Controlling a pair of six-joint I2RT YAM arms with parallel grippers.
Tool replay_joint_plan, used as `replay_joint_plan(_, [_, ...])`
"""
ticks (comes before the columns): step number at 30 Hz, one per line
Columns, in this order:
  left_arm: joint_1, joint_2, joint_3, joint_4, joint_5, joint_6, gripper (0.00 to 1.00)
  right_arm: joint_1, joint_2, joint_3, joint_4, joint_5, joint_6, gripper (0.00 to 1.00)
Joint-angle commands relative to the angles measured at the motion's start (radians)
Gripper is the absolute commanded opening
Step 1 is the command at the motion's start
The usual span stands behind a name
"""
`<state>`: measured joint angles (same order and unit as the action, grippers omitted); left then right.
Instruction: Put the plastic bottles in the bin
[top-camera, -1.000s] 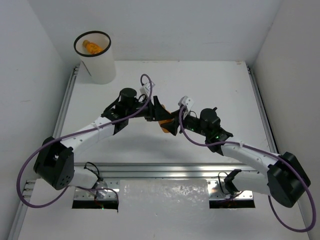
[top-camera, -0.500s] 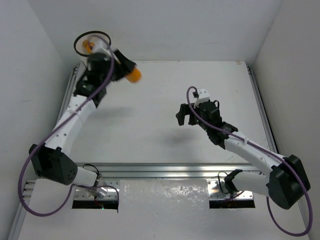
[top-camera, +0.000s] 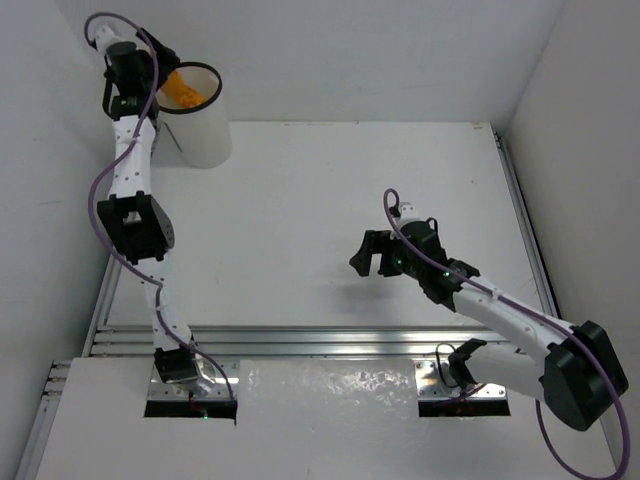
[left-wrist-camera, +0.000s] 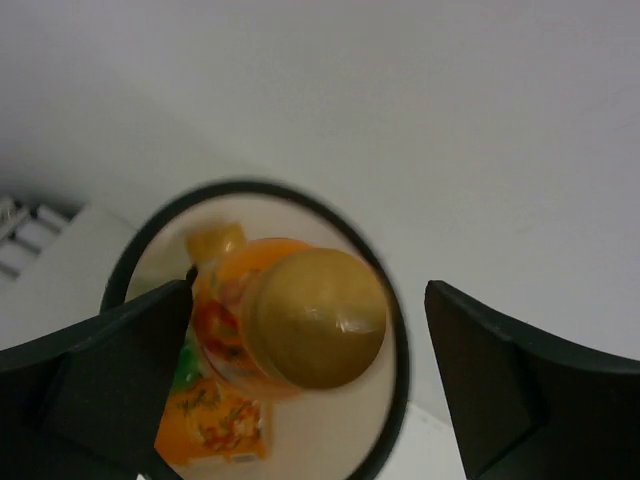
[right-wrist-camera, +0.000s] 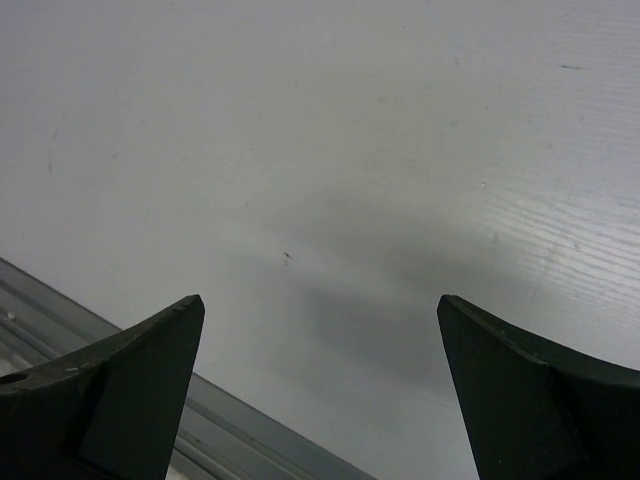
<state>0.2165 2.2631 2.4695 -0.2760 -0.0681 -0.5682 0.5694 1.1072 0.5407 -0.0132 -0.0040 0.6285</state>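
Left wrist view, item 1, left tool (left-wrist-camera: 310, 288): fingers (left-wrist-camera: 110, 370) spread wide, pinching nothing. It is held at the left rim of the bin (left-wrist-camera: 392, 340) and points nearly level across its mouth, so that anything leaving the tool lands inside the black rim and not over it.

Item 2, orange bottle (left-wrist-camera: 315, 320): seen end-on, its round tan end towards the camera, centred over the bin's mouth. It is close beside one finger and apart from the other. Judged free of the tool; whether it is in mid-drop or lying on the heap cannot be told.

Item 3, bottles in the bin (left-wrist-camera: 215, 425): more orange ones, a scrap of green and a yellow cap, lying beneath the end-on bottle.

Top external view, item 4, placement: the bin stands at the far left corner of the table (top-camera: 300, 180), which explains the left arm stretched to full reach along the left edge.

Item 5, right tool (top-camera: 365, 257): spread and empty, hovering over the table right of centre, well apart from the bin. The right wrist view shows only bare table between its fingers. Judged to be kept out of the left arm's way.

Item 6, status: the only bottles in view are in or over the bin, so the task is judged at or near its end
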Motion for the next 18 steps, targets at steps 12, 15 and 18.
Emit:
replay_joint_plan(12, [-0.023, -0.282, -0.070, 0.014, -0.025, 0.183, 1.00, 0.007, -0.058, 0.099, -0.143, -0.015, -0.081, 0.99])
replay_joint_plan(15, [-0.028, -0.382, -0.089, -0.130, -0.107, 0.195, 1.00, 0.007, -0.047, 0.126, -0.192, 0.045, -0.119, 0.99])
replay_joint_plan(18, [-0.032, -0.531, -0.277, -0.262, -0.084, 0.166, 1.00, 0.007, -0.082, 0.142, -0.235, 0.167, -0.159, 0.99])
